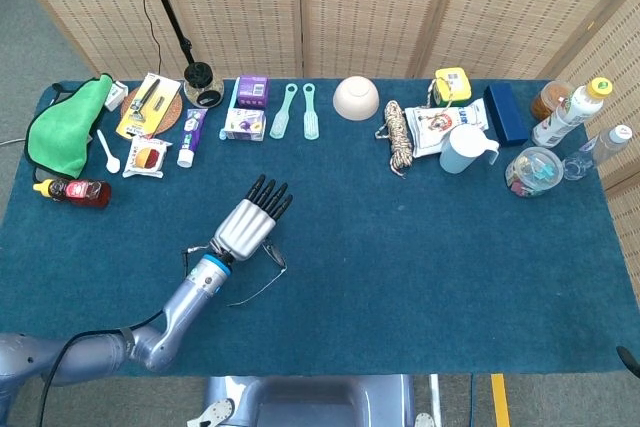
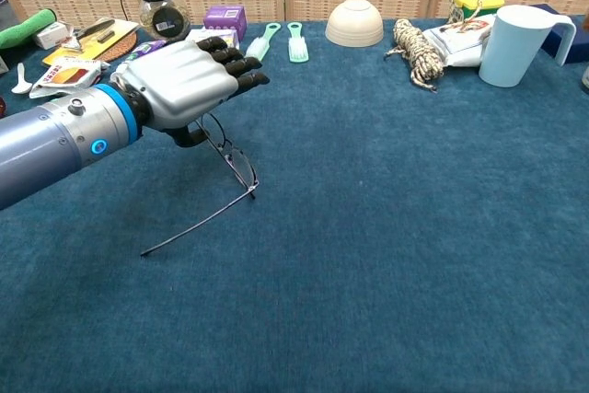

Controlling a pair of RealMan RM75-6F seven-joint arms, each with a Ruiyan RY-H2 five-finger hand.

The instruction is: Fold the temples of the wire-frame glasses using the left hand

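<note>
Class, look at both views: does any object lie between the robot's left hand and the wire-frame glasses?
Nothing visible does. The left hand is already over the glasses, and only bare blue cloth surrounds them. One temple sticks out unfolded.
</note>
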